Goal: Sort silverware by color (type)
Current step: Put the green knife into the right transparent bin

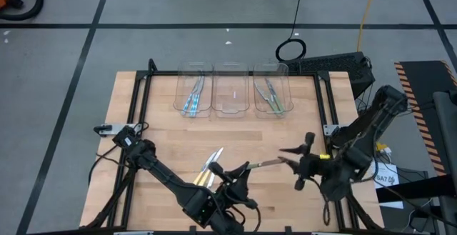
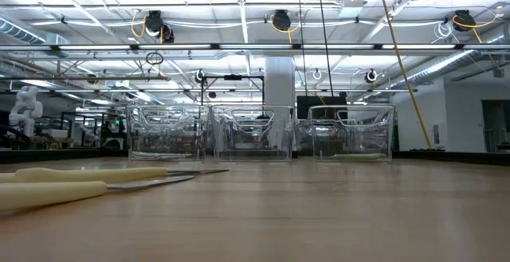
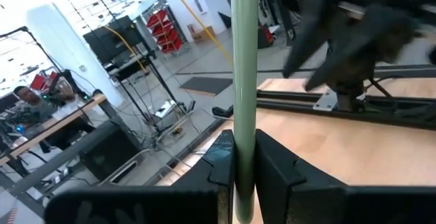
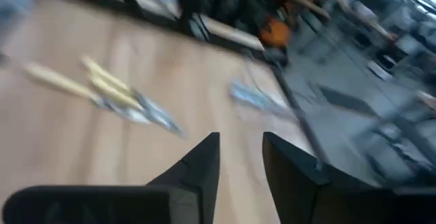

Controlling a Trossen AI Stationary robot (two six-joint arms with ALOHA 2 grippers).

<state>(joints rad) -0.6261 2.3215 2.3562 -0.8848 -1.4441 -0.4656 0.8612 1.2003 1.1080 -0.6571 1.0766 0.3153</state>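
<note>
In the lower middle of the high view, the left gripper [image 1: 246, 169] pinches a slim utensil with a pale green handle [image 1: 265, 163] and holds it above the light wooden table [image 1: 164, 131]. In the left wrist view the two dark fingers [image 3: 221, 157] press on the green handle [image 3: 244, 81] from both sides, near its lower end. The utensil points toward the right gripper [image 1: 294, 153], which stands just beside its far end, at the lower right of centre. The right wrist view shows that gripper's fingers [image 4: 204, 157] apart with nothing between them.

Three utensils with pale yellow handles [image 1: 208, 168] lie on the table at lower centre, touching each other. Three clear plastic bins [image 1: 231, 88] stand in a row in the upper middle; the left bin holds blue-handled pieces [image 1: 193, 96], the right bin holds green ones [image 1: 270, 95], and the middle one seems empty.

I judge the utensil to be light and stiff, not fragile, but smooth, so it may slip or rotate in a narrow pinch. The handle is the best place to hold; for a handover, the free part of the handle is better than the thin metal head.
</note>
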